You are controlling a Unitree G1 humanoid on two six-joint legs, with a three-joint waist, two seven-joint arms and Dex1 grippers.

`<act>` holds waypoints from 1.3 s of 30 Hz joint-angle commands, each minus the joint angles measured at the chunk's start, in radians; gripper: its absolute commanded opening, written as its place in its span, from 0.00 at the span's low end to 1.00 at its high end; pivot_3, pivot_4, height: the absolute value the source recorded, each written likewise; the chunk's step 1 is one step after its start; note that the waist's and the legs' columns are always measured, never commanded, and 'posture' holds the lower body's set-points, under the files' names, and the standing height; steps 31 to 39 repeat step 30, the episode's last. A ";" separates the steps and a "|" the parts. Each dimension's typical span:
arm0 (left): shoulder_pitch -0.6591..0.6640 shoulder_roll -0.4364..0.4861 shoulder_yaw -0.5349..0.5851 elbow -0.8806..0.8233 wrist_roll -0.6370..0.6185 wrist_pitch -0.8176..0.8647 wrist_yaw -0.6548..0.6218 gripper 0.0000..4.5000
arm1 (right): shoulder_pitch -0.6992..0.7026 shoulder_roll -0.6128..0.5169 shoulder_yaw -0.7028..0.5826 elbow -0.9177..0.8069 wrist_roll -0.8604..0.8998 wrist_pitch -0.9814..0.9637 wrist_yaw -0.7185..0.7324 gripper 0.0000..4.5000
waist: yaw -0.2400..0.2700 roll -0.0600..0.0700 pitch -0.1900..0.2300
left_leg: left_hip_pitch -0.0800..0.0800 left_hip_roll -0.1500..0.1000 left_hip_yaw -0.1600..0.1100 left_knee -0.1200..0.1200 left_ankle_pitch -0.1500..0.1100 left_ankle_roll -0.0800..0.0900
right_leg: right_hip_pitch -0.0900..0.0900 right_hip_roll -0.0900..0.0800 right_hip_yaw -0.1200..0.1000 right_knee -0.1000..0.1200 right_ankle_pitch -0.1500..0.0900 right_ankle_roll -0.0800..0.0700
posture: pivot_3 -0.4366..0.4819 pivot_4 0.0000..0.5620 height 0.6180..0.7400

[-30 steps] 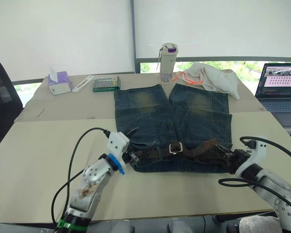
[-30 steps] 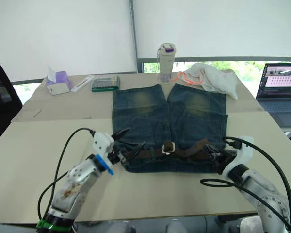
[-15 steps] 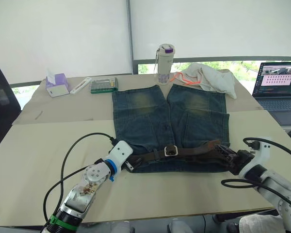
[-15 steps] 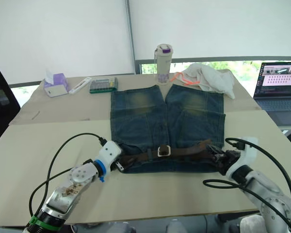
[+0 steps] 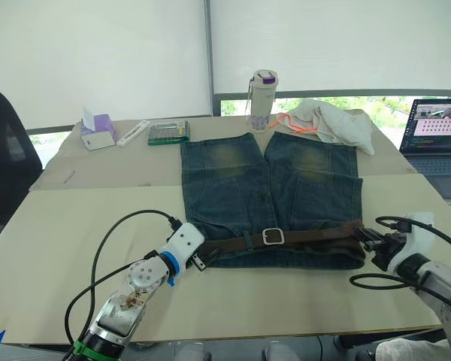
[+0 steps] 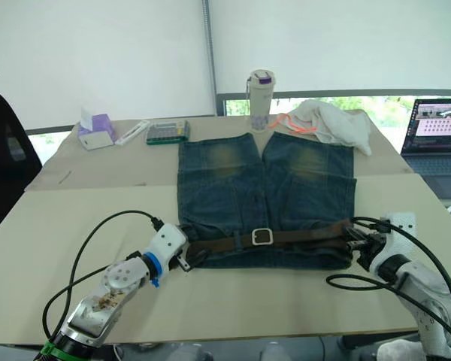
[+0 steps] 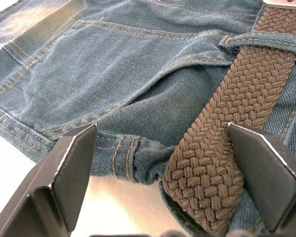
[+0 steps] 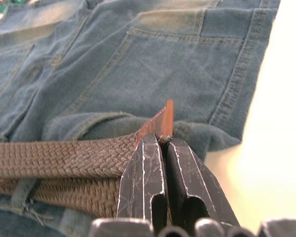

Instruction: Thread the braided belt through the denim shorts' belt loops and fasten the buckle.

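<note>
While the braided belt (image 5: 301,236) lies along the denim shorts' (image 5: 270,195) waistband on the desk (image 5: 75,226), my right end effector (image 8: 163,148) pinches its tip; I'd pull level, left end effector (image 7: 163,163) spread wide around the other end.

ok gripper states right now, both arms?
Left gripper: open, fingers either side of the braided belt.
Right gripper: shut on the braided belt's tip.
</note>
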State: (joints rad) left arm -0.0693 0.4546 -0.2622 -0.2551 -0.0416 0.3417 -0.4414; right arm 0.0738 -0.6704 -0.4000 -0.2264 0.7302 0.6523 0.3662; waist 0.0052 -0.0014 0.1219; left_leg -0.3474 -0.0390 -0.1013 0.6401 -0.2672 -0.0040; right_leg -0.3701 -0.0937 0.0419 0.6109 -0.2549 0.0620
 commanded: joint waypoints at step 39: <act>0.388 0.258 0.413 -0.031 -0.332 -0.191 -0.473 1.00 | 0.128 -0.156 -0.015 0.403 -0.329 -0.609 0.692 0.99 | -0.015 -0.006 0.010 | -0.002 0.004 0.001 0.000 -0.001 0.000 | -0.002 0.000 0.000 -0.001 0.000 -0.001 | 0.48 0.27 1.00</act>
